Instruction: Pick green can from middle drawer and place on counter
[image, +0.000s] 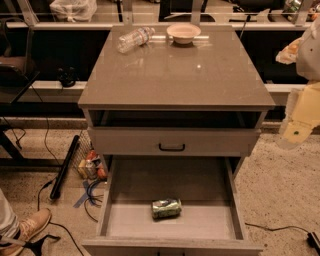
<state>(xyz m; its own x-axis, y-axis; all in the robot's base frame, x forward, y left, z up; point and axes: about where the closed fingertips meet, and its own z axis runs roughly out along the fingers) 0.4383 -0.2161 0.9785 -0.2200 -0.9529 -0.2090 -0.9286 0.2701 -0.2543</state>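
Observation:
The green can (166, 208) lies on its side on the floor of the middle drawer (108, 200), which is pulled wide open at the bottom of the view. The can sits near the drawer's middle, slightly toward the front. The counter (175, 75) is the broad glossy grey-brown top of the cabinet above it. My gripper (295, 133) is at the right edge of the view, beside the cabinet at about the height of the upper drawer. It is well to the right of and above the can and holds nothing that I can see.
A clear plastic water bottle (135, 39) lies at the counter's back left, and a shallow bowl (183, 32) stands at the back centre. A shut drawer with a black handle (171, 147) sits above the open one. Cables, a black bar (65, 167) and a person's shoe (27, 226) are on the floor at left.

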